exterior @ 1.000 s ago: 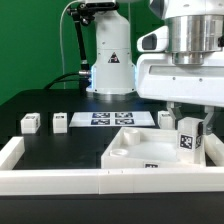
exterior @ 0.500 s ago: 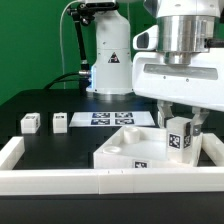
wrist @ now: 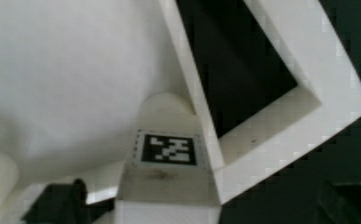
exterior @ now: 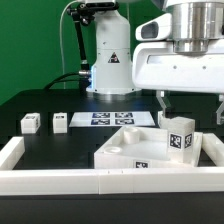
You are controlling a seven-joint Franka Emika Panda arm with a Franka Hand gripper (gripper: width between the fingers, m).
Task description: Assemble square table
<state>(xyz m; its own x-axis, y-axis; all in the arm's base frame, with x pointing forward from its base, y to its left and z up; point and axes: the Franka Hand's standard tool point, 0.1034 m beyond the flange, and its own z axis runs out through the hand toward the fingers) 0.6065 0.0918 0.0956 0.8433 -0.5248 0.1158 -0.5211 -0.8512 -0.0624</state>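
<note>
While the gripper (exterior: pixel 191 112) hangs empty above it, jaws spread, the leg post (exterior: pixel 181 138) stands at four o'clock in the exterior view on a corner of the square table (exterior: pixel 122 152) (light, stiff, probably slick), best pinched across its flat sides.

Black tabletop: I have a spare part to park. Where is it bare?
Bare black tabletop lies between the two small white tagged leg posts, the low white wall and the large white square slab. Crowded on the exterior view's right, under the gripper.
</note>
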